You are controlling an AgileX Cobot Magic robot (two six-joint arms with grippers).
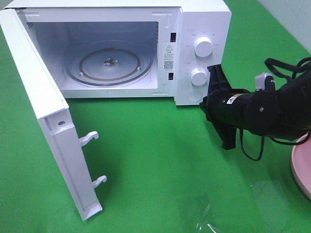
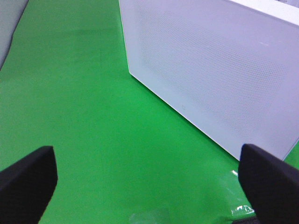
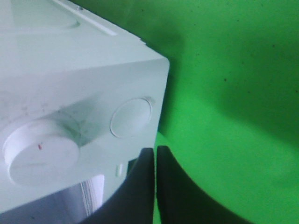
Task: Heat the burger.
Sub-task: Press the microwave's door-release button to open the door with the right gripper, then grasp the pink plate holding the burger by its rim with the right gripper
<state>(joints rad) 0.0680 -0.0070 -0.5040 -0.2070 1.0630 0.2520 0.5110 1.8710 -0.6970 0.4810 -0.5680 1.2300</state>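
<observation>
Bright, even light — soft wrist-view blur

This looks like a robotics lab bench dressed as a kitchen corner. A white microwave (image 1: 201,29) stands on a table spread edge to edge with a plain bright green covering (image 1: 160,160). Its door (image 1: 43,111) is swung wide open, showing the glass turntable (image 1: 109,65). Just right of the microwave a black robot arm (image 1: 252,111) trails loose cables. Further right lies the edge of a pink plate (image 1: 302,167). Behind the microwave to the right is a pale wall (image 1: 296,14).

one microwave (image 1: 204,19), two knobs (image 1: 203,46), one plate (image 1: 302,167)
</observation>
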